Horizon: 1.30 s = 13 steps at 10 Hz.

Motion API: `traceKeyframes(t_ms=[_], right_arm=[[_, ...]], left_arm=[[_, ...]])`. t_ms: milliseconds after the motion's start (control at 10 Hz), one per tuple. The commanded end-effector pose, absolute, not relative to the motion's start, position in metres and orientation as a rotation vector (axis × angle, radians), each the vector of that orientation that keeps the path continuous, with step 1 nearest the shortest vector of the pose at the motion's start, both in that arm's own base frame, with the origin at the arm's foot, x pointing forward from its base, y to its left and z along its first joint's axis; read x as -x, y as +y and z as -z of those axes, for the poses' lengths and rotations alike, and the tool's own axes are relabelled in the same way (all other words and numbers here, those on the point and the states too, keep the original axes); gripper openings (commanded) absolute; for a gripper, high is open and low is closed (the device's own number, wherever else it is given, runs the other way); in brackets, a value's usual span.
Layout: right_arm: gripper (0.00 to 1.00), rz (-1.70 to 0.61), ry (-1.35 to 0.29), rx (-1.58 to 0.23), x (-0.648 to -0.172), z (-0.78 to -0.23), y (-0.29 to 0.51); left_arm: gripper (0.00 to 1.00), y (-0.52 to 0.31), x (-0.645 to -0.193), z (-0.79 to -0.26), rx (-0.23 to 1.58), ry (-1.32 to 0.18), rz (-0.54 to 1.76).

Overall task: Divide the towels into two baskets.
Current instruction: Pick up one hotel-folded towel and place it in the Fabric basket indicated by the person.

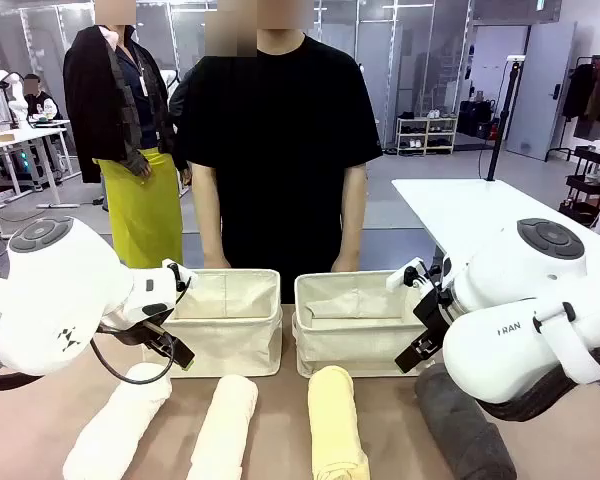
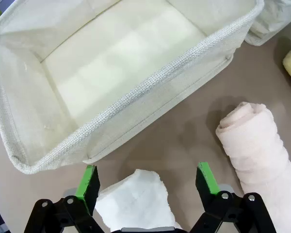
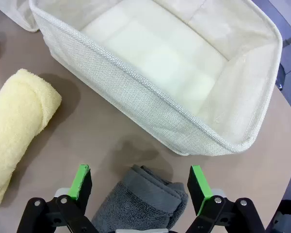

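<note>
My left gripper (image 2: 146, 171) - jaws wide, nothing held, above the end of the leftmost white towel (image 1: 118, 425). Second white towel (image 1: 225, 425) lies beside it on the table (image 1: 285, 415). Left basket (image 1: 225, 340) and right basket (image 1: 355, 340) sit side by side behind. Pale yellow towel (image 1: 335, 425) lies before the right basket. Charcoal towel (image 1: 465, 435) is rightmost, under my right gripper (image 3: 140, 177) - jaws wide, nothing held.
</note>
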State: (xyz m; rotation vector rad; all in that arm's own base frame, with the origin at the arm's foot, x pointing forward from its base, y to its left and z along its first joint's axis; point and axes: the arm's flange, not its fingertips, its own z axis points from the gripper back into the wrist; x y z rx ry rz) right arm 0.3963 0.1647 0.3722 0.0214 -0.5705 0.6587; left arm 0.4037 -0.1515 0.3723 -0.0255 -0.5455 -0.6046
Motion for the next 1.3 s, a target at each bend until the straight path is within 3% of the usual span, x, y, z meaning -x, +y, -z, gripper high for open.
traceKeyframes(t_ms=[0,1200], right_arm=[[1.0,-0.659,-0.571,-0.021,-0.396,-0.372,0.165],[1.0,-0.658,-0.58,-0.016,-0.399,-0.384,0.163]], left_arm=[[1.0,-0.152,-0.404,-0.372,0.026,-0.545,0.605],[1.0,-0.147,-0.405,-0.388,0.018,-0.558,0.612]])
